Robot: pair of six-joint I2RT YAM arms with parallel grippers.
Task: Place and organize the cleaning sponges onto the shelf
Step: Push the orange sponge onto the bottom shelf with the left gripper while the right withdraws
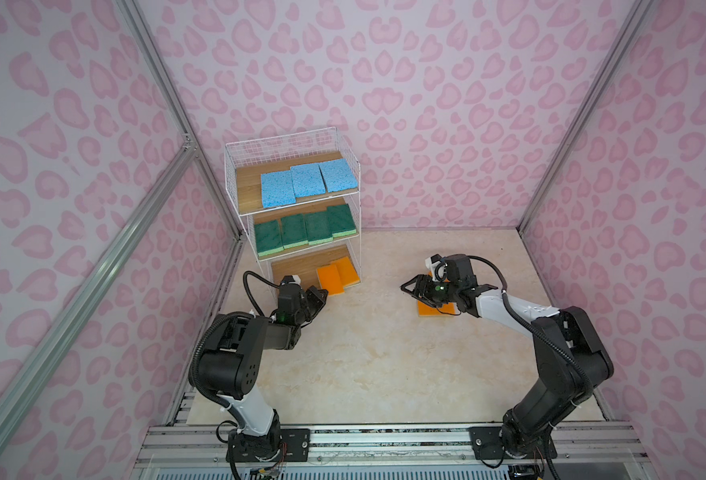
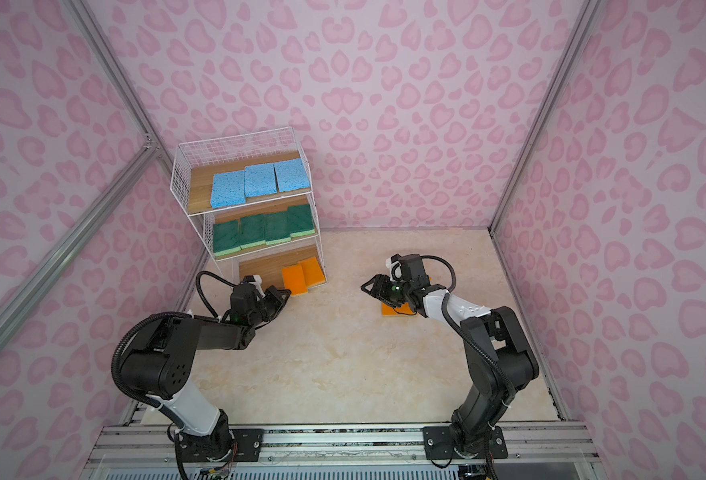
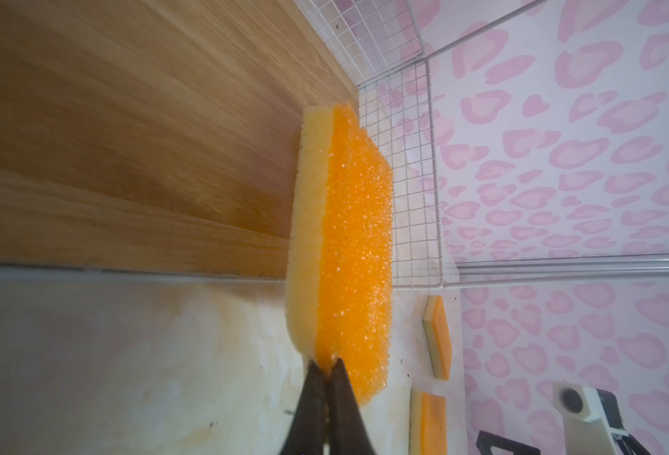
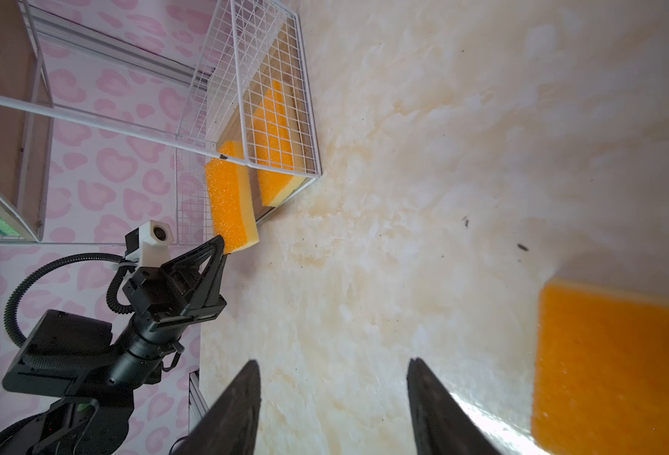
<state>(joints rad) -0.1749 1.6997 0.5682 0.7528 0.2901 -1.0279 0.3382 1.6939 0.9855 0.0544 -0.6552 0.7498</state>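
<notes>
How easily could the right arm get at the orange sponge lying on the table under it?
Probably yes: the right end effector is open and empty, and the orange sponge lies flat beneath its wrist, uncovered. It would need to tilt down.

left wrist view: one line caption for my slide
left hand pinches an orange sponge at the shelf's bottom board; two more sponges lie on the table beyond

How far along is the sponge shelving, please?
Done: three blue sponges on the shelf's top board, four green sponges on the middle, one orange sponge on the bottom. In hand: the left pincer grips a second orange sponge at the bottom board's edge. Left: two orange sponges on the table; the right pincer is open, empty.
</notes>
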